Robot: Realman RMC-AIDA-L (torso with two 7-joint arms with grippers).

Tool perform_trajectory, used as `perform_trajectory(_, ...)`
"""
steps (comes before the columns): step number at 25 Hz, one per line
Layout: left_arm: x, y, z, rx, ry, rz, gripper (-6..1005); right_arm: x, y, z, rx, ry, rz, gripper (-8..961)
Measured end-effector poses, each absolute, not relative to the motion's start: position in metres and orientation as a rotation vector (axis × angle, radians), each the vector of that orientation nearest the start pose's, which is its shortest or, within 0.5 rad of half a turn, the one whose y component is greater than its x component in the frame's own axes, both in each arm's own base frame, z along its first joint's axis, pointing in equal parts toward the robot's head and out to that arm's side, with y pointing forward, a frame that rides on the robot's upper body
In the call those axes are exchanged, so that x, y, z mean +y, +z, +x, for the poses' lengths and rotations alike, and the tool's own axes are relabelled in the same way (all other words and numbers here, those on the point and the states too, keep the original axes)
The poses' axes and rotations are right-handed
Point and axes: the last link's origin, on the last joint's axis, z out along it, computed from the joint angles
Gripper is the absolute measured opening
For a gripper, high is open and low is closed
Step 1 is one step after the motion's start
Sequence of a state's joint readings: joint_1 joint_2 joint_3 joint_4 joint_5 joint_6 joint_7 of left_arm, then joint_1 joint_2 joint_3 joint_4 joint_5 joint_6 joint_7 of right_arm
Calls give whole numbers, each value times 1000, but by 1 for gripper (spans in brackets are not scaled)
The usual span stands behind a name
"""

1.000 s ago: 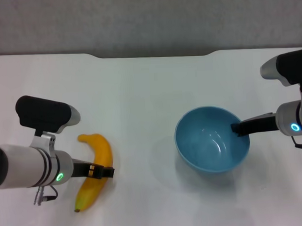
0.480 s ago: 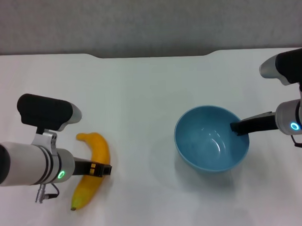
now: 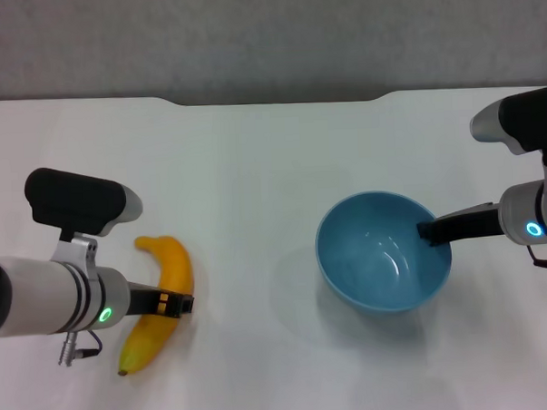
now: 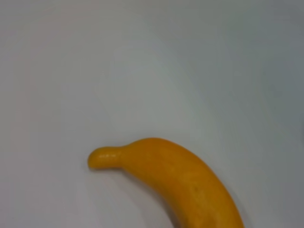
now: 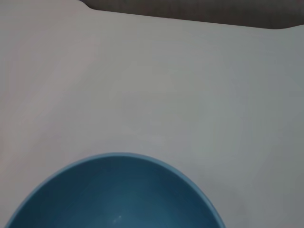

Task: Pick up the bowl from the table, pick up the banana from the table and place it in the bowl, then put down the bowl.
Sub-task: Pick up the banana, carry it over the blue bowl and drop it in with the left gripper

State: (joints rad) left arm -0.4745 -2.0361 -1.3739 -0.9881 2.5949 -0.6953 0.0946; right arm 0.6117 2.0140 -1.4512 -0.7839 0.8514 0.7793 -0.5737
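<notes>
one grasp in place: right gripper pinching the right rim of the bowl, right of centre on the table, faint shadow beneath hinting at a slight lift, though hard to confirm. left gripper closing across the middle of the banana, near the left edge, stem end pointing far, dark tip near. step in hand, by the look of it: closing on the banana. next needed: a lift and carry rightward, clearing the bowl's left rim, lowering the long fruit at a slant, since wider than the bowl.
</notes>
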Motion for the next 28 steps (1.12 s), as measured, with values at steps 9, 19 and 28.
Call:
perform_trajectory(9, 385, -29, -236, -1151, -73, -2119, 501, 407, -34, 265, 1199, -43, -2215, 34)
perform_trajectory(19, 391, -8, -183, -991, -353, -2220, 504, 420, -51, 240, 1200, 15, -2251, 35)
perform_trajectory(28, 393, 2, -157, -895, -413, -2244, 507, 429, -75, 201, 1119, 36, -2339, 34)
